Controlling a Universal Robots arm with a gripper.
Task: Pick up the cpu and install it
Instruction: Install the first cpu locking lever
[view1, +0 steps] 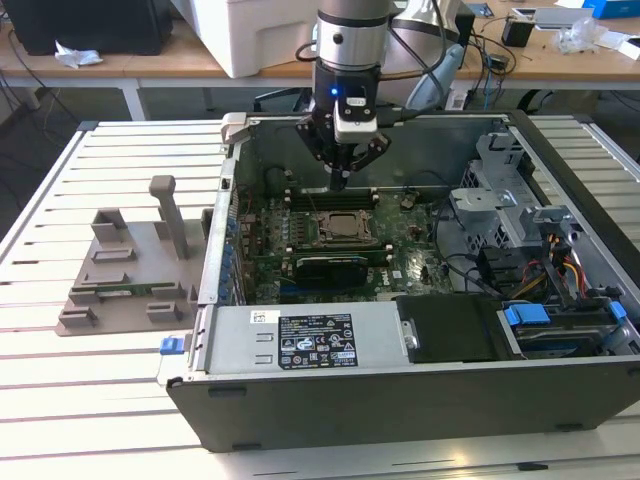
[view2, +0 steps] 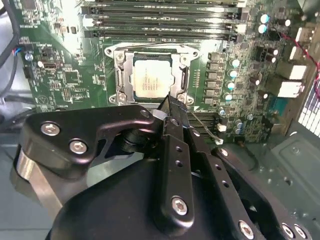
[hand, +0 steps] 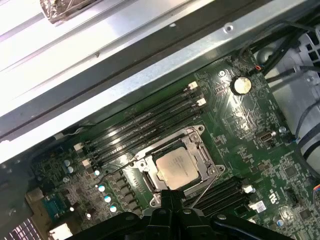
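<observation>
Exterior view: your end effector (view1: 341, 178) hangs inside the open PC case (view1: 400, 400), just above the socket (view1: 345, 228) on the board (view1: 400, 262); fingers look pinched narrow to a point, nothing visibly between them. The grey holder (view1: 125, 270) sits on the tabletop (view1: 60, 400), well apart, at this view's left. Second wrist view: the cpu (view2: 152, 77) already lies in the socket frame, silvery top up, edges approx. parallel to the frame; fingertips (view2: 167, 107) closed together, just beside the frame's near edge. First wrist view: cpu (hand: 176, 167) again seated and looks flat, w/ a thin wire lever (hand: 207, 185) angling off beside it, so the latch prob. isn't down yet. To do this well, judge seating first: check no corner rides up, keep the tips clear of the chip, press nothing till it's level.
</observation>
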